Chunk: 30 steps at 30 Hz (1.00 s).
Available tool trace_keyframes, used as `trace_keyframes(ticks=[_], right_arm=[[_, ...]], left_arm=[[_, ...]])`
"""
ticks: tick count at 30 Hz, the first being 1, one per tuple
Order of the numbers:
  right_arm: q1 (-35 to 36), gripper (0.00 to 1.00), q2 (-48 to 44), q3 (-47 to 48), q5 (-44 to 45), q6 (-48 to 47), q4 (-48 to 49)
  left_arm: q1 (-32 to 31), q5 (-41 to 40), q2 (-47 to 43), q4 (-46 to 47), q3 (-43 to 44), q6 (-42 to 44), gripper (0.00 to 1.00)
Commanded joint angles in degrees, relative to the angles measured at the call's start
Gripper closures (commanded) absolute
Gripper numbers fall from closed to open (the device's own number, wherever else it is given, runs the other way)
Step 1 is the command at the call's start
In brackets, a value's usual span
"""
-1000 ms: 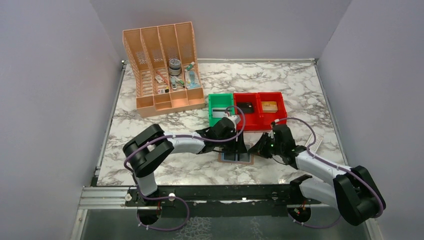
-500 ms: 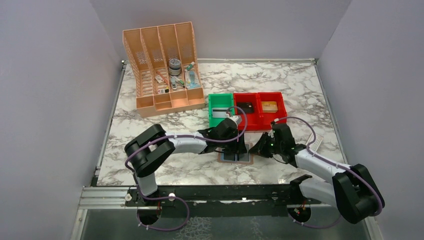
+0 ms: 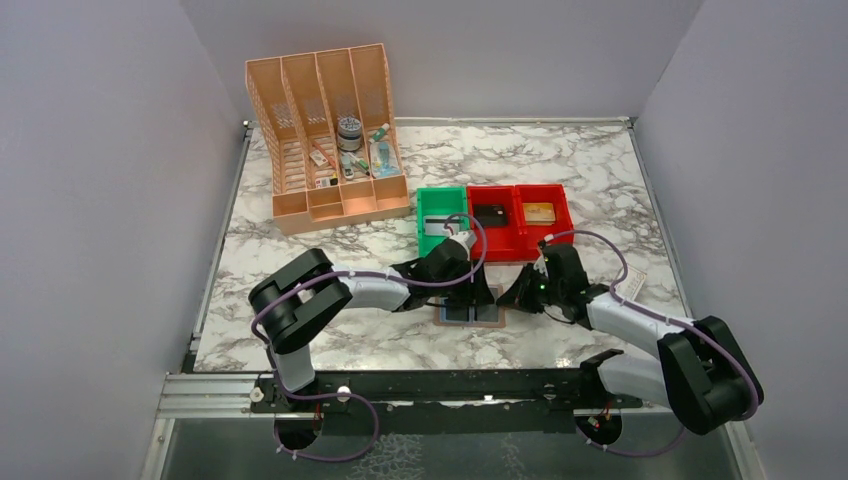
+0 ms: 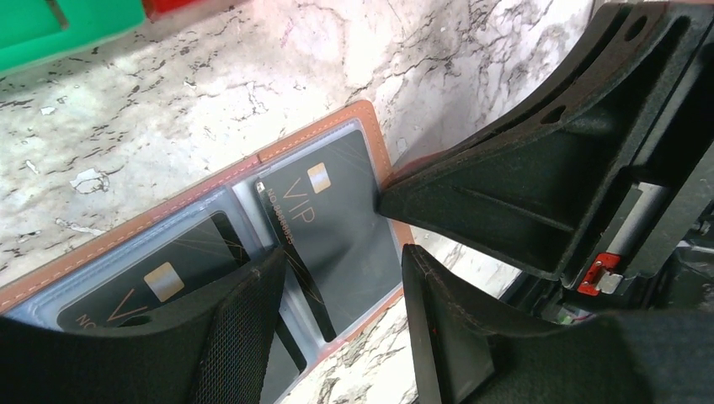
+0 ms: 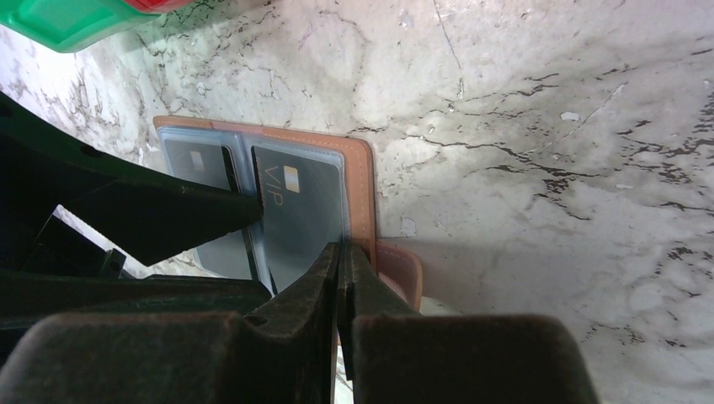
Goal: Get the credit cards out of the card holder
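- The card holder (image 3: 470,313) lies open flat on the table (image 3: 560,160), with two dark credit cards (image 4: 328,219) in its clear pockets.
- At 12 o'clock from it stand one green bin (image 3: 421,220) and two red bins (image 3: 515,205), each holding one small item.
- The left pincer (image 4: 341,261) hangs half spread over the cards, gripping nothing.
- The right pincer (image 5: 343,252) is closed, its tips at the holder's 3 o'clock edge, with bare marble beyond.

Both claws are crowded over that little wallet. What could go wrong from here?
The right gripper is shut at the card holder's edge. It may be gripping the holder itself rather than the card, so a pull could drag the whole holder along. The left gripper stands open over the holder, very near the right one, and the two might bump.
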Motion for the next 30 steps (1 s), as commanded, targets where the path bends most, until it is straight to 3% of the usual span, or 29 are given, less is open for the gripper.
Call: trace_keyframes(ticks=[1, 15, 30], right_arm=[[0.5, 0.96, 3.5, -2.1, 1.2, -2.7, -2.3], [0.4, 0.99, 5.7, -2.4, -1.1, -3.0, -0.2], [0.4, 0.99, 8.5, -3.4, -3.5, -2.7, 3.1]], left_arm=[[-0.2, 2.0, 2.6, 2.9, -3.0, -3.8, 0.44], [-0.2, 2.1, -0.5, 7.1, -3.7, -7.2, 0.54], [-0.2, 2.1, -3.6, 10.3, -5.4, -9.6, 0.73]])
